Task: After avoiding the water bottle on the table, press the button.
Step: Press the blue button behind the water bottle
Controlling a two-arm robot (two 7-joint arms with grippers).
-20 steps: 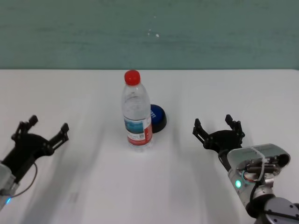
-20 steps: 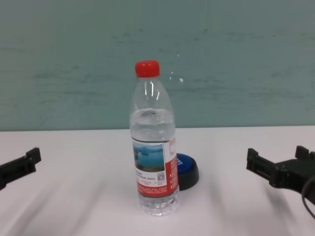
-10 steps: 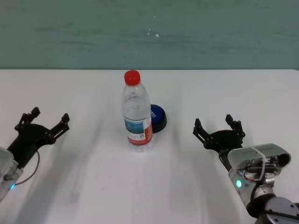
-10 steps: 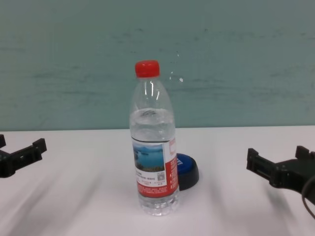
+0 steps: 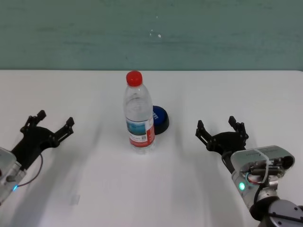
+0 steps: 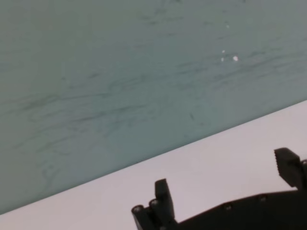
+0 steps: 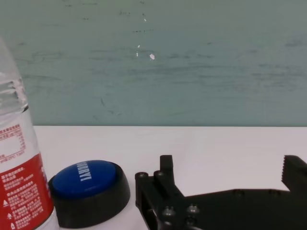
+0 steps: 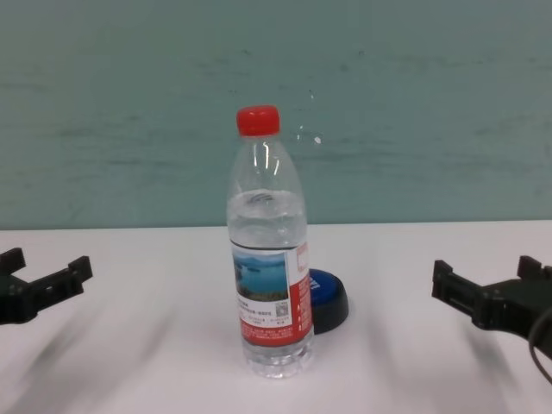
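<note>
The water bottle (image 5: pixel 138 116) stands upright mid-table, clear with a red cap and a lake label; the chest view has the water bottle (image 8: pixel 266 250) in its middle. Right behind it, half hidden, sits the button (image 5: pixel 160 119), a blue dome on a black base, which shows again as the button (image 8: pixel 328 298) and, in the right wrist view, the button (image 7: pixel 88 190) beside the water bottle (image 7: pixel 21 172). My left gripper (image 5: pixel 49 124) hangs open, well left of the bottle. My right gripper (image 5: pixel 221 130) stays open at the right, level with the button.
The white table (image 5: pixel 156 179) spreads wide under both arms. A teal wall (image 5: pixel 151 33) closes off its far edge. The left wrist view holds only that wall, the table edge and my left gripper (image 6: pixel 225 184).
My left gripper has moved forward and to the right, toward the bottle. The right arm, bottle and button have stayed put.
</note>
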